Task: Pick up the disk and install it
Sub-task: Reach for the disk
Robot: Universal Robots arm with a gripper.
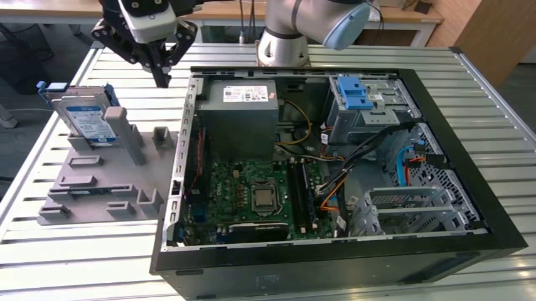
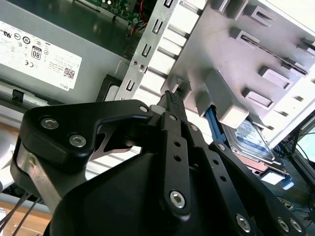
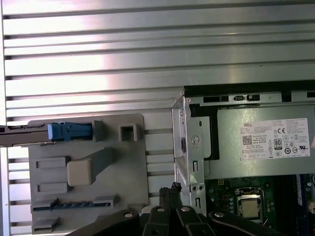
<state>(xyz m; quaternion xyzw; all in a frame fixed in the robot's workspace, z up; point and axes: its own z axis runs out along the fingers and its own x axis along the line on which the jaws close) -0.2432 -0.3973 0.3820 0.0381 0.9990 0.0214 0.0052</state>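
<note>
Step in hand: the approach, as I judge it. The disk has not yet been picked up and nothing is installed.

Disk: the disk (image 1: 86, 119) stands on edge in a slot of a grey holding fixture (image 1: 92, 188), on the slatted metal table (image 1: 84, 251), at the exterior view's left of the open computer case (image 1: 469, 188). The first wrist view shows it edge-on, with its blue bracket uppermost (image 3: 69, 132).

Pincer: the gripper (image 1: 162, 80) has its two black fingers pressed together to a point and grasps nothing.

Arm pose: the arm reaches over the table's far side with the wrist pointing straight down. The fingertips hang between the fixture and the case's corner, near the disk but apart from it.

What the pick calls for: my judgement is that the fingers must part and move over the disk's top edge, lined up to straddle it.

Destination: probably the grey drive bay with a blue latch (image 1: 360, 94) inside the case.
</note>
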